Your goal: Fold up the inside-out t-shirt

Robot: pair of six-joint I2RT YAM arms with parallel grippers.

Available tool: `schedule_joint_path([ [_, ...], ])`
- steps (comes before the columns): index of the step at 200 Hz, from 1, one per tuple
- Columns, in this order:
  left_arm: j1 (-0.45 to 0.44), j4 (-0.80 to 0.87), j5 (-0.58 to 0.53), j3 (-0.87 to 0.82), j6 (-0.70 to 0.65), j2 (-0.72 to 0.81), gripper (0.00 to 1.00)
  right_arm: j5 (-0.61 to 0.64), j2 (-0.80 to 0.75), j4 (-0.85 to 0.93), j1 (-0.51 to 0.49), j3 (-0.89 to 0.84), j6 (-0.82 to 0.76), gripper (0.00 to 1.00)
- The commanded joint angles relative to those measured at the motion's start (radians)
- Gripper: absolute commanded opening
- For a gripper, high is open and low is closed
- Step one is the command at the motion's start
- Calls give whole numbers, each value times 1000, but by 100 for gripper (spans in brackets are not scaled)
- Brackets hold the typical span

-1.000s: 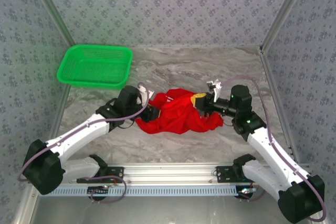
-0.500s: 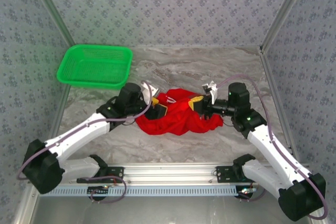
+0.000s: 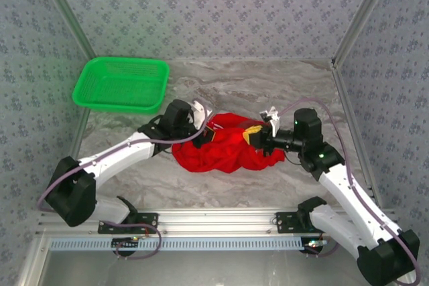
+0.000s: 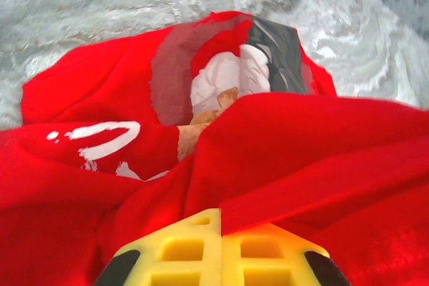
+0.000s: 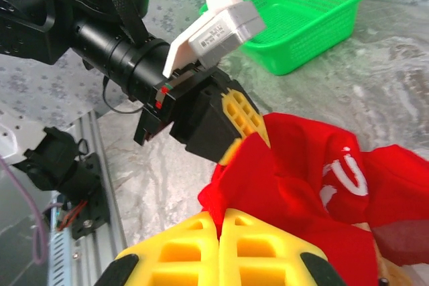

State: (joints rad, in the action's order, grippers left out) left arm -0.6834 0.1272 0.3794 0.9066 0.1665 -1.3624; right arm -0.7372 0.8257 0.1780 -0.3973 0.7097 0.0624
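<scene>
1. From above, the inside-out t-shirt point(image 3: 224, 153) lay in a crumpled red heap at the middle of the marbled table point(image 3: 268, 85). A green basket point(image 3: 117, 105) stood well apart at the far left.
2. The same view put the left gripper point(image 3: 209, 136) at the heap's left edge and the right gripper point(image 3: 255, 133) at its upper right edge. How their jaws stood was hard to make out from there.
3. The left wrist view settled it for that arm. Its yellow fingers point(image 4: 181, 252) were pressed together without a gap, and a fold of red cloth ran into the seam at their tips, pinched there.
4. In the right wrist view, that arm's own yellow fingers point(image 5: 181, 246) were likewise closed, with red cloth gathered at their tips. The left gripper showed side-on, its yellow pad sunk in the cloth, under a white camera block point(image 5: 214, 25).
5. The multicoloured print point(image 4: 228, 78), in white, grey and black, was half buried under folds. Sleeves and collar could not be told apart in the crumple.
6. White strokes of lettering point(image 4: 100, 132) crossed the red, too folded to read.
</scene>
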Motion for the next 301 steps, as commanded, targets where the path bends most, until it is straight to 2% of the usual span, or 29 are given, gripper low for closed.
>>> schedule_joint_path([
  [1,47,-69,86,-33,108,90,0,151,-57,26,-10,19,-24,0],
  [34,99,-198,111,-162,251,274,0,343,-119,11,-38,-19,-36,0],
  [48,126,-213,83,-203,291,341,0,395,-142,-2,-42,-31,-35,0],
  [78,135,-84,-43,-216,247,407,0,507,-163,-11,-44,-34,-5,0],
  [89,133,-59,-55,-220,216,411,0,520,-163,-19,-44,-36,2,0],
  [107,118,-100,28,-240,181,407,0,435,-156,-60,-43,-47,3,0],
  [117,101,-118,74,-237,170,382,0,319,-145,-104,-44,-53,0,0],
  [133,54,-69,31,-189,144,317,0,160,-109,-174,-47,-56,22,0],
  [141,31,-25,-37,-154,132,282,8,100,-87,-195,-46,-49,33,0],
  [148,18,12,-79,-124,122,253,12,55,-62,-203,-49,-41,41,0],
  [160,10,43,-108,-83,118,219,23,8,-29,-201,-51,-28,47,0],
  [180,7,4,-91,-83,128,233,38,-13,-7,-193,-54,-23,43,0],
  [197,4,-53,-66,-113,124,283,45,-16,-8,-191,-52,-21,37,0],
  [208,2,-92,-22,-134,113,314,46,-23,-6,-188,-55,-20,34,0],
  [222,-3,-148,103,-148,100,334,45,-35,4,-183,-54,-15,32,0],
  [233,-14,-186,206,-148,83,325,45,-50,12,-180,-55,-11,30,0],
  [249,-35,-196,295,-119,44,285,46,-59,23,-167,-56,-3,25,0],
  [301,-57,-172,402,-6,-65,140,55,-66,15,-129,-61,8,13,0],
])
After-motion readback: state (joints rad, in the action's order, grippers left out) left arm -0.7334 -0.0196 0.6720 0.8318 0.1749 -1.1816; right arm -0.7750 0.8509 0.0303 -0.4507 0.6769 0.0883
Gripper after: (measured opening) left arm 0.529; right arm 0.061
